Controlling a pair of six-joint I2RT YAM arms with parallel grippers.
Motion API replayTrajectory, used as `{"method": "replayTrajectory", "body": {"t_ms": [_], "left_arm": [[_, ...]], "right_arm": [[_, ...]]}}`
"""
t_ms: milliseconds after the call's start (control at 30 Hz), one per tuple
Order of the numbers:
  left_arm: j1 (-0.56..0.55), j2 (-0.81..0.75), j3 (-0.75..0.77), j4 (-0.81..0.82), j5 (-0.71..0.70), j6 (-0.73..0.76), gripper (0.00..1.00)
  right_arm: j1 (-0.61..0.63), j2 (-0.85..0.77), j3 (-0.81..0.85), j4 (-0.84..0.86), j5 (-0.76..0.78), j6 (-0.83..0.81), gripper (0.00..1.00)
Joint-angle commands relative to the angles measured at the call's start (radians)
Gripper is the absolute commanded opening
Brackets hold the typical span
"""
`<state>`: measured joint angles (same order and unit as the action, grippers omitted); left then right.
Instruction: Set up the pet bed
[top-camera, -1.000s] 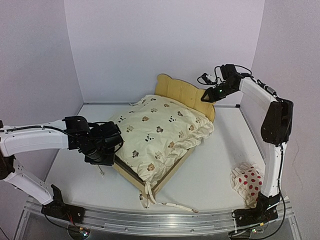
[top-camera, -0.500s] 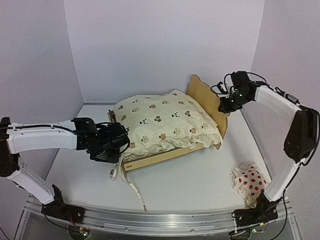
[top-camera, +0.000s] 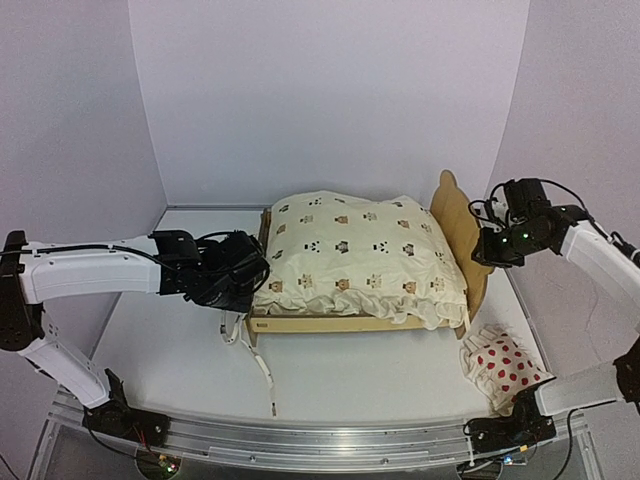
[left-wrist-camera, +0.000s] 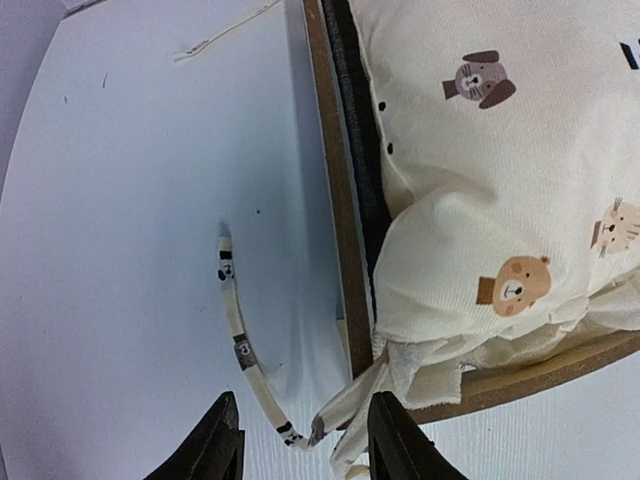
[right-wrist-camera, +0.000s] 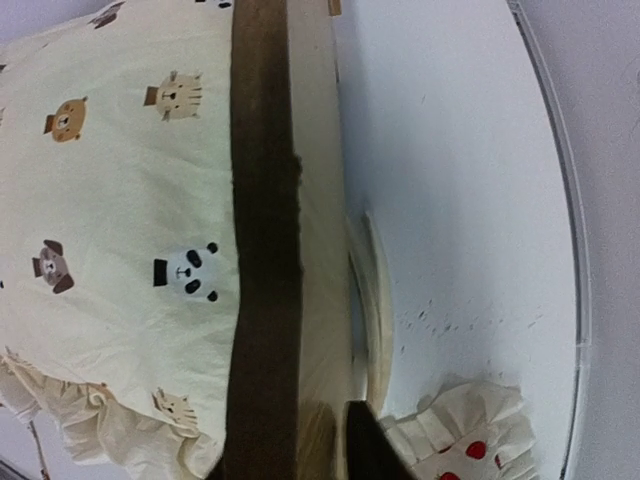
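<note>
The pet bed (top-camera: 330, 323) lies crosswise on the table, its scalloped headboard (top-camera: 455, 225) at the right. A cream animal-print cushion (top-camera: 350, 250) covers it. My left gripper (top-camera: 245, 290) is at the bed's left front corner. In the left wrist view this gripper (left-wrist-camera: 305, 445) is open beside the side rail (left-wrist-camera: 335, 200), and a cushion tie (left-wrist-camera: 235, 320) runs between its fingers. My right gripper (top-camera: 490, 250) is at the headboard. In the right wrist view it (right-wrist-camera: 320, 450) straddles the headboard's top edge (right-wrist-camera: 262, 200), part open; only one fingertip (right-wrist-camera: 365, 445) shows.
A small white red-dotted pillow (top-camera: 505, 365) lies at the front right, close to the headboard's foot, and shows as the pillow (right-wrist-camera: 470, 440) in the right wrist view. A loose tie (top-camera: 262, 370) trails toward the table's front edge. Purple walls close the back and sides.
The bed with its cushion has swung round, headboard going right and toward the front, from diagonal to crosswise. Both grippers moved with it. The ties dragged along.
</note>
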<state>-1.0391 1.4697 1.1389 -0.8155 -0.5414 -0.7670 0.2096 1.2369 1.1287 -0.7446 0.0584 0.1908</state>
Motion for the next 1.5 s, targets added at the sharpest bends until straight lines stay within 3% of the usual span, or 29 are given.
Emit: {"method": "replayTrajectory", "body": {"t_ms": [0, 133, 300, 433, 567, 767, 967, 1200, 1467], "left_arm": [[0.021, 0.018, 0.022, 0.121, 0.038, 0.11, 0.43], [0.022, 0.035, 0.024, 0.177, 0.101, 0.183, 0.42], [0.022, 0.059, 0.055, 0.168, 0.108, 0.21, 0.41], [0.027, 0.034, 0.071, 0.154, 0.069, 0.227, 0.43], [0.065, -0.028, 0.04, 0.153, 0.05, 0.237, 0.45], [0.13, -0.148, -0.035, 0.147, 0.061, 0.231, 0.48], [0.149, -0.26, -0.109, 0.139, 0.044, 0.196, 0.51], [0.151, -0.346, -0.174, 0.114, 0.024, 0.153, 0.5], [0.151, -0.43, -0.223, 0.107, -0.004, 0.139, 0.5]], "right_arm": [[-0.004, -0.058, -0.003, -0.094, -0.054, 0.126, 0.57], [-0.004, -0.053, 0.074, -0.154, 0.007, 0.108, 0.8], [-0.003, -0.013, 0.255, -0.231, 0.034, 0.113, 0.91], [0.051, 0.079, 0.466, -0.248, -0.04, 0.128, 0.91], [0.244, 0.194, 0.637, -0.248, 0.013, 0.101, 0.91], [0.519, 0.427, 0.793, -0.193, -0.031, 0.036, 0.9], [0.761, 0.732, 1.029, -0.164, -0.041, -0.058, 0.89], [0.858, 0.976, 1.215, -0.16, -0.051, -0.06, 0.79], [0.879, 1.069, 1.221, -0.113, -0.009, -0.066, 0.73]]}}
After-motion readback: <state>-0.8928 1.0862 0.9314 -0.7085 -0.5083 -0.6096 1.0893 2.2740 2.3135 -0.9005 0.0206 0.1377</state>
